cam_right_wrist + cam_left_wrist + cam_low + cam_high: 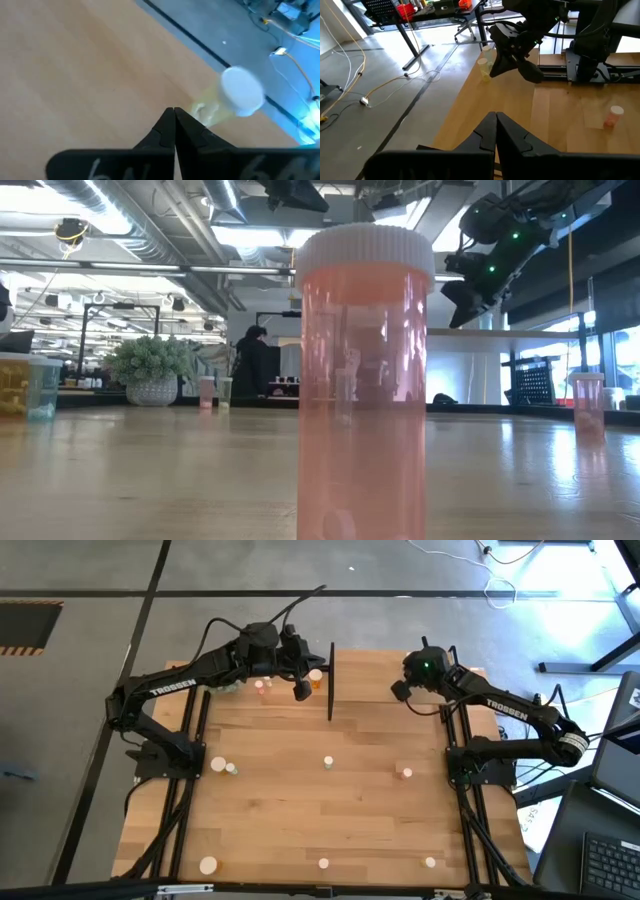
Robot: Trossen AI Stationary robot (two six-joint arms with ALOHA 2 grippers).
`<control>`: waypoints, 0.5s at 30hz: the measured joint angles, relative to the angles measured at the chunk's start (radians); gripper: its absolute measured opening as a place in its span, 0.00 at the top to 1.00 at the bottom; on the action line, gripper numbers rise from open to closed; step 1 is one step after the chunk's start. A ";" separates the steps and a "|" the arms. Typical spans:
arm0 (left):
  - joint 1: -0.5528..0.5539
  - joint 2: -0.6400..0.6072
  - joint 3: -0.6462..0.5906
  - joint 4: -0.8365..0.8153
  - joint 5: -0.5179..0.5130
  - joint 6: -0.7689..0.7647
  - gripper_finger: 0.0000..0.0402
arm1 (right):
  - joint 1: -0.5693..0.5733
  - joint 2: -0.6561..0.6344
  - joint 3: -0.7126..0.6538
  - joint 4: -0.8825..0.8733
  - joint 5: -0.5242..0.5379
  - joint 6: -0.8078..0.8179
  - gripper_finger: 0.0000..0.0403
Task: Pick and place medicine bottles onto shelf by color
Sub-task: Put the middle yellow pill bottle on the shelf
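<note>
Several small medicine bottles with pale caps stand scattered on the wooden table (300, 810). A pink one (360, 380) fills the low view. An orange bottle (316, 677) and a pink bottle (262, 688) stand at the far edge by my left gripper (302, 690), which hangs shut and bare (496, 125). My right gripper (400, 690) is shut (173, 112), its tips right at a yellowish bottle (235, 95) near the far edge (484, 69). Of the shelf I make out a thin black upright (330, 680) between the grippers and the wooden top reaching from it to my right gripper. My right gripper's shut fingertips (167, 120) come slanting down beside the yellowish bottle's body (206, 112), below its white cap. I cannot tell whether they touch it.
More bottles stand mid-table (328, 762) (405, 772) (218, 765) and along the near edge (208, 865) (323, 863) (430, 862). A potted green plant (150, 370) and clear containers (25, 385) stand at the side. Black arm frames (185, 770) (465, 770) flank the table.
</note>
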 joint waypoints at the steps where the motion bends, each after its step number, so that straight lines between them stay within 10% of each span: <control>1: 0.000 0.000 0.000 0.000 0.000 0.000 1.00 | 0.000 0.000 0.000 -0.018 0.001 0.001 1.00; 15: 0.000 0.000 0.000 0.000 0.000 -0.001 1.00 | 0.000 -0.002 0.000 -0.020 0.069 -0.045 1.00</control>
